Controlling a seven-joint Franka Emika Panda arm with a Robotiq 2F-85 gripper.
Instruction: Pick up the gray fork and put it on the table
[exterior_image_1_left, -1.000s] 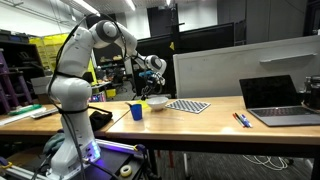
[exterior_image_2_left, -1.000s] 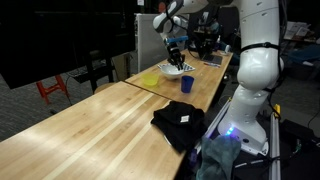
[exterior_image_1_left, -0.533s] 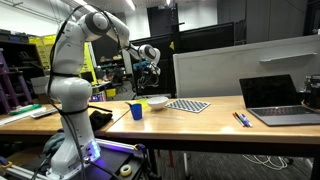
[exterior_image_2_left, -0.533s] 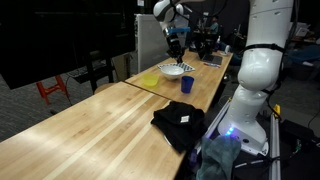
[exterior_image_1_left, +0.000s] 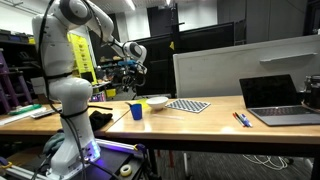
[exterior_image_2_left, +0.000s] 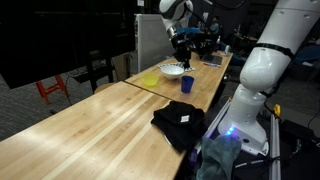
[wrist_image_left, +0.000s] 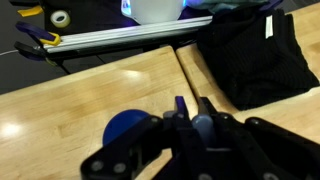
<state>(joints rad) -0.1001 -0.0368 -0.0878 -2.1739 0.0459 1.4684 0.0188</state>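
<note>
My gripper is shut on the gray fork, whose handle shows between the fingers in the wrist view. In both exterior views the gripper hangs high above the tan wooden table, up over the white bowl and the blue cup. In the wrist view the blue cup lies to the left of the fingers. The fork is too small to make out in the exterior views.
A black cloth lies near the robot's base. A checkered cloth, a laptop and pens are further along the table. A yellow dish lies by the bowl. A gray partition stands behind.
The arm has risen and swung away from just over the bowl, carrying the gripper higher and towards the blue cup's side.
</note>
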